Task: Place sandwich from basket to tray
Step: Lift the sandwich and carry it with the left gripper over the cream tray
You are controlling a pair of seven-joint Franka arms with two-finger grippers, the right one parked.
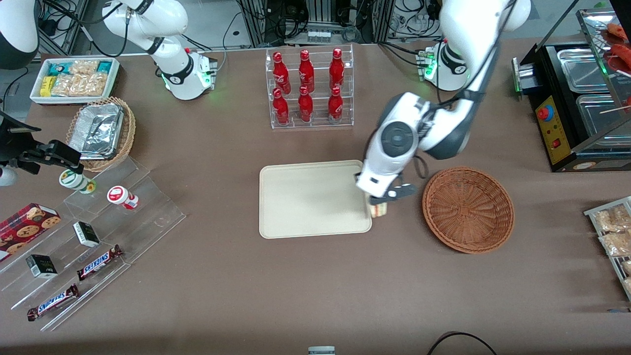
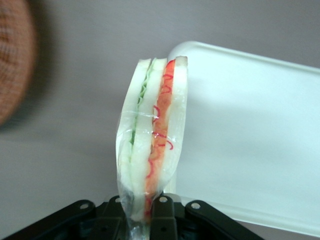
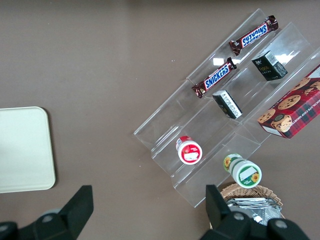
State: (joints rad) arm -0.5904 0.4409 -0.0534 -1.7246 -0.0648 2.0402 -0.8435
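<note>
My left gripper [image 1: 382, 201] is shut on the wrapped sandwich [image 2: 152, 135], a pale bread wedge with red and green filling along its edge. In the front view the sandwich [image 1: 379, 210] hangs just at the tray's edge nearest the basket, between tray and basket. The cream-beige tray [image 1: 296, 217] lies flat on the table; its rounded corner shows in the left wrist view [image 2: 250, 125]. The reddish-brown wicker basket [image 1: 468, 209] stands beside the tray, toward the working arm's end, with nothing in it; its blurred rim shows in the left wrist view [image 2: 15, 65].
A clear rack of red bottles [image 1: 308, 88] stands farther from the front camera than the tray. A black hot-food case [image 1: 581, 98] and snack packets [image 1: 613, 231] lie toward the working arm's end. Clear display steps [image 1: 93, 236], a tan basket with foil containers [image 1: 101, 130] and a white snack bin [image 1: 74, 79] lie toward the parked arm's end.
</note>
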